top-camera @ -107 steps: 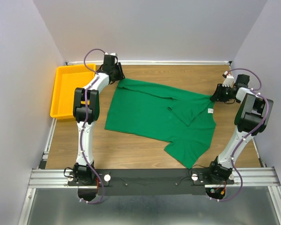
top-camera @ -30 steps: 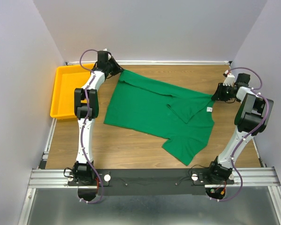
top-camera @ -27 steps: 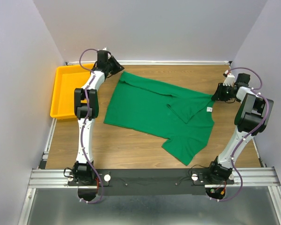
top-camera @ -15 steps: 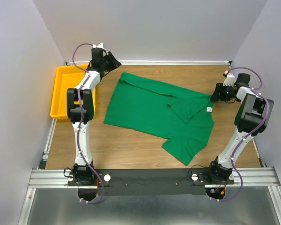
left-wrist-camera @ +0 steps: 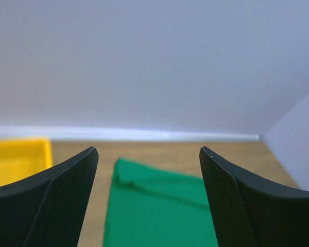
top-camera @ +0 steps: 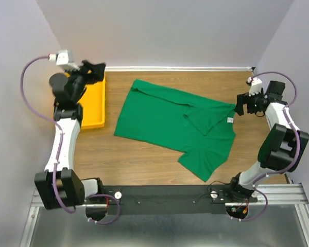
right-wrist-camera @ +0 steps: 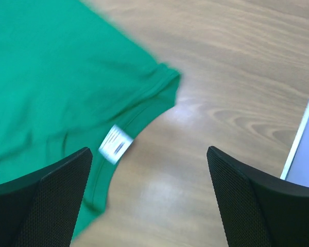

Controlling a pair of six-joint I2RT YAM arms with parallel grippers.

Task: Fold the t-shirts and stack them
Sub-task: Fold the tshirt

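The green t-shirt [top-camera: 170, 123] lies spread slantwise on the wooden table, with a flap folded over near its right end and a small white neck tag [top-camera: 230, 121]. My left gripper [top-camera: 97, 69] is open and empty. It hangs high over the yellow tray, well left of the shirt's far corner [left-wrist-camera: 154, 200]. My right gripper [top-camera: 241, 105] is open just right of the collar edge. In the right wrist view the gripper [right-wrist-camera: 149, 150] holds nothing; bare wood lies between its fingers, with the collar [right-wrist-camera: 159, 87] and tag [right-wrist-camera: 116, 144] to the left.
A yellow tray [top-camera: 95, 110] sits at the table's far left, partly under the left arm. Grey walls close in the back and both sides, with a white strip [left-wrist-camera: 144, 135] along the back edge. The black rail [top-camera: 170, 198] carrying the arm bases runs along the near edge.
Both grippers have opened and let go of the shirt. The left arm has risen and swung left from the shirt's far corner to over the tray. The right gripper has backed off slightly.
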